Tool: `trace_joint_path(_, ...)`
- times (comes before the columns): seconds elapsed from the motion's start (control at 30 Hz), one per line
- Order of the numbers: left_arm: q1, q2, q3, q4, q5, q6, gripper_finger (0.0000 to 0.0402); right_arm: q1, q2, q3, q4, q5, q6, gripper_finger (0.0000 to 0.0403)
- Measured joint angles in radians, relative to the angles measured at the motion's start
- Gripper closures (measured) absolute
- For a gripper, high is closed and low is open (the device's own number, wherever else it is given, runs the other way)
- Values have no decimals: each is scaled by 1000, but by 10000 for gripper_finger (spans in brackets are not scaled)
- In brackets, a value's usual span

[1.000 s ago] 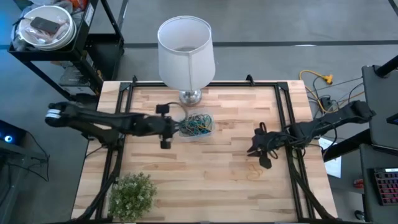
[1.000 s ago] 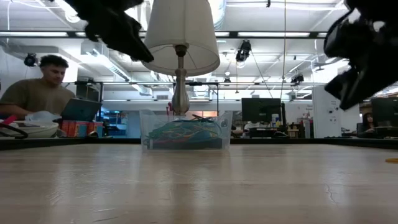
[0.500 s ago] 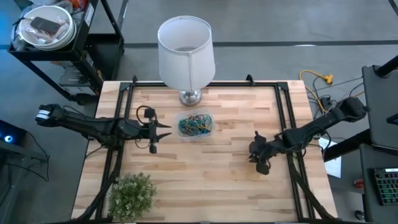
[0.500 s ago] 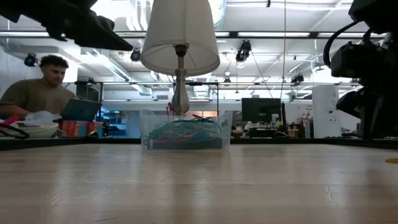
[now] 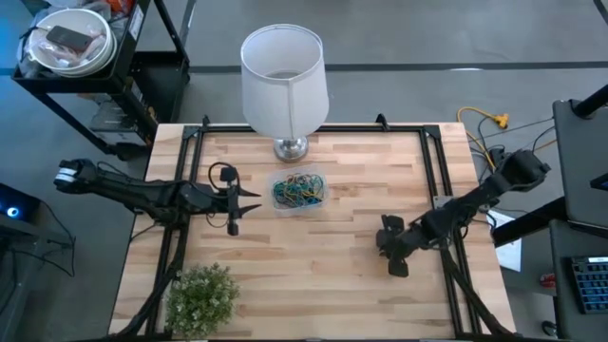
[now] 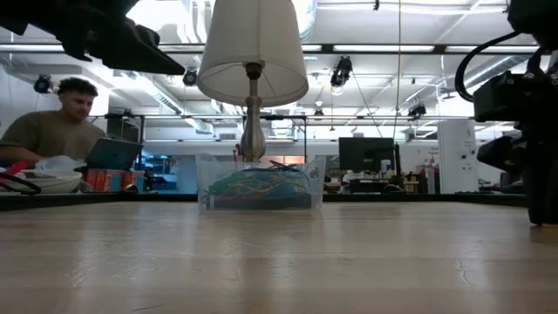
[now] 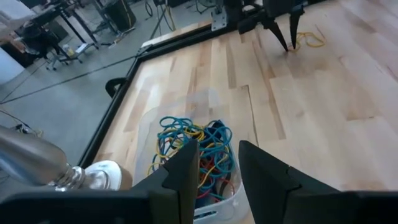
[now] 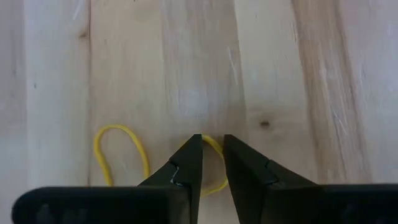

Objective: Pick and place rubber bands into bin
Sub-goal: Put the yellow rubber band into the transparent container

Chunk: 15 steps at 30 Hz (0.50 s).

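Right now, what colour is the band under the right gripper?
Yellow rubber band, clearest in the right wrist view.

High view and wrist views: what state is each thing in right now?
bin: upright on the table, holding a tangle of coloured rubber bands.
yellow rubber band: loose on the table, one strand between the right gripper's tips.
right gripper: down at the table, narrowly open, straddling that band.
left gripper: open, empty, beside the bin.
lamp: upright behind the bin.

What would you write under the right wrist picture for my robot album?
The right hand reaches down, fingers straddling a yellow rubber band on the wooden table.
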Motion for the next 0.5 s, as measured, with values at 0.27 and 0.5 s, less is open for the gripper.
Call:
trace_joint_path(0.27,-5,-11,-15,9,115,52,301,9,34,51,-120,4,52,361)
trace_joint_path(0.5,-5,-96,-88,139,213,93,301,45,29,71,-182,6,55,369)
